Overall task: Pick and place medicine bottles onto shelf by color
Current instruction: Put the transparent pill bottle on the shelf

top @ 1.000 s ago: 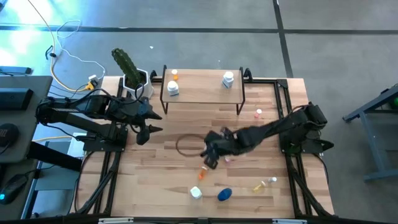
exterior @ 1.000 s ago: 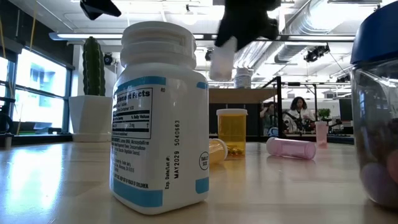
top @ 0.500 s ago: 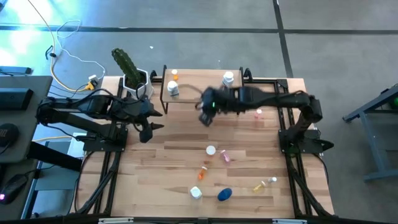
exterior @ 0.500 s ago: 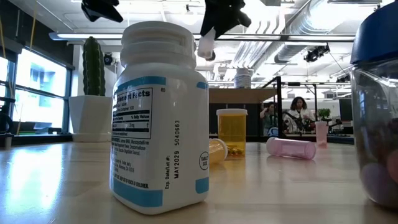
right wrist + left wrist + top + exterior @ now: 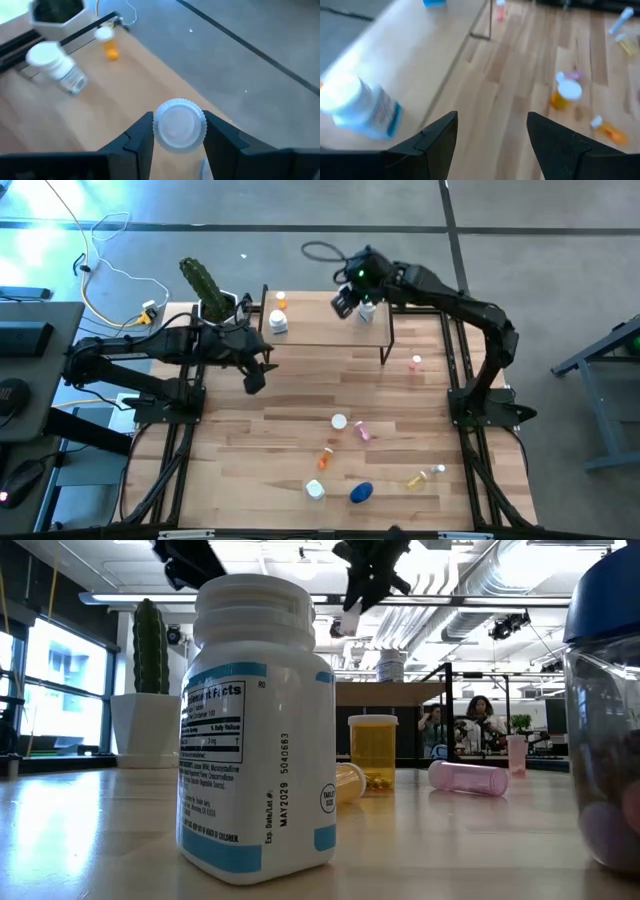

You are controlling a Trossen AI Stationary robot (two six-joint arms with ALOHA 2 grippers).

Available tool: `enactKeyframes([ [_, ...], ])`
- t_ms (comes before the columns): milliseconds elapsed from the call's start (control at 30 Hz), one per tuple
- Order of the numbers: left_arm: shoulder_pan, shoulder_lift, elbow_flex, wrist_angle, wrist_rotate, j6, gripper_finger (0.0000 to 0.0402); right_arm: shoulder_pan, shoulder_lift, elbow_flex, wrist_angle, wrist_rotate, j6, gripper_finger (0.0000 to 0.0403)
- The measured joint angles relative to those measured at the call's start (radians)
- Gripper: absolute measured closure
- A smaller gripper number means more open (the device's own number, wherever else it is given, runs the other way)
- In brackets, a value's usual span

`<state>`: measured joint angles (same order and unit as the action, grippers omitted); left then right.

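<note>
My right gripper hovers over the right end of the shelf, shut on a white-capped bottle beside a standing white bottle. At the shelf's left end stand a white bottle and a small orange one. My left gripper is open above the table, just in front of the shelf's left leg. Loose on the table are a white-capped orange bottle, a pink one, an orange one, a white one, a blue one, a yellowish one and a small pink one. My right gripper has the white bottle pinched between its two fingers at the ribbed white cap, coming from above and pointing down. The bottle is lifted clear and hangs below the fingers over the shelf top.
A cactus in a white hexagonal pot stands by the shelf's left end. Black frame rails run along both table sides. In the low view a white bottle and a blue-lidded jar stand close; people sit far behind.
My right gripper rose from the loose bottles at the table's middle and swung toward the far edge, carrying the white bottle to above the shelf's right end. My left gripper moved a little right and toward the far edge, nearer the shelf, staying open.
</note>
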<state>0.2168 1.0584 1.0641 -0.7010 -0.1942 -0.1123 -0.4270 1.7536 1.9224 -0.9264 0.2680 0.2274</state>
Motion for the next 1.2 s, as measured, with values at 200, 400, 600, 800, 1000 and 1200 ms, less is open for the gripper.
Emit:
enactKeyframes([
  [200, 0.069, 0.043, 0.0, 0.111, -0.001, 0.038, 0.0172, -0.075, 0.041, 0.002, 0.009, -0.093, 0.041, 0.0272],
  [400, 0.128, 0.08, 0.0, 0.177, 0.0, 0.038, 0.0172, -0.078, 0.107, 0.001, -0.025, -0.102, 0.008, 0.0272],
  [600, 0.171, 0.104, 0.0, 0.186, 0.0, 0.046, 0.0172, -0.077, 0.155, 0.001, -0.041, -0.14, -0.023, 0.0272],
  [800, 0.191, 0.119, 0.0, 0.186, 0.0, 0.046, 0.0172, -0.077, 0.174, 0.001, -0.078, -0.17, -0.051, 0.0272],
  [1000, 0.192, 0.126, 0.0, 0.189, 0.0, 0.046, 0.0172, -0.08, 0.182, 0.0, -0.095, -0.17, -0.074, 0.0272],
  [1200, 0.192, 0.126, 0.0, 0.189, 0.001, 0.046, 0.0172, -0.09, 0.182, 0.0, -0.144, -0.173, -0.102, 0.0268],
])
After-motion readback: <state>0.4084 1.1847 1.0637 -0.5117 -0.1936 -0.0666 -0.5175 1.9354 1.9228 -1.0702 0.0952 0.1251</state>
